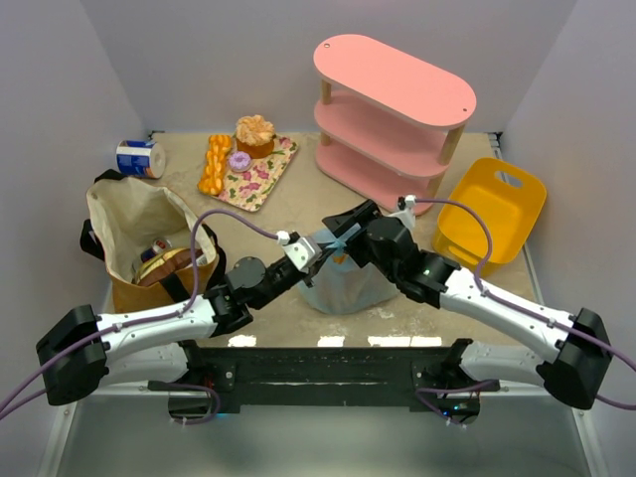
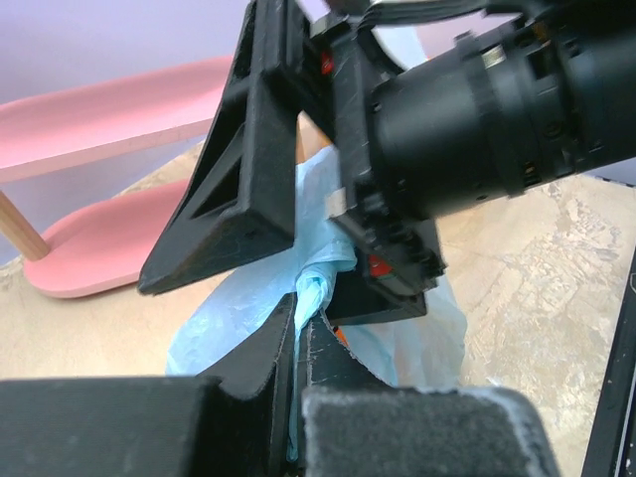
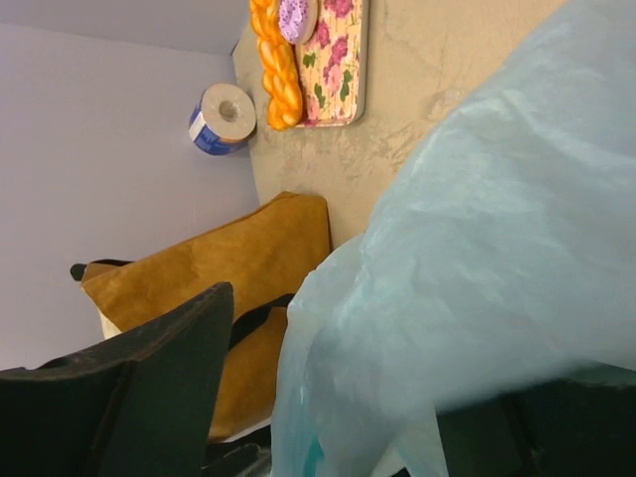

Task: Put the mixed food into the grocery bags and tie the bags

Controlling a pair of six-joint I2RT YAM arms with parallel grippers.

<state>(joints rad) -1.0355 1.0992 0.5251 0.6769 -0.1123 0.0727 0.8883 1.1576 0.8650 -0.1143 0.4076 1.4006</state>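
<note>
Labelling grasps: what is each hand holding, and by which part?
Left hand is shut on the thin light-blue plastic bag, pinching its twisted top. Right hand stands open around the film, gripping nothing.

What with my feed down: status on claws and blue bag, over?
Left claw shut on blue bag. Right claw open around bag plastic. Nothing seen blocking.

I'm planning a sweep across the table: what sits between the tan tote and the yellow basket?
In the top view, the light-blue plastic bag stands between tan tote and yellow basket, with left gripper and right gripper at its top.
</note>
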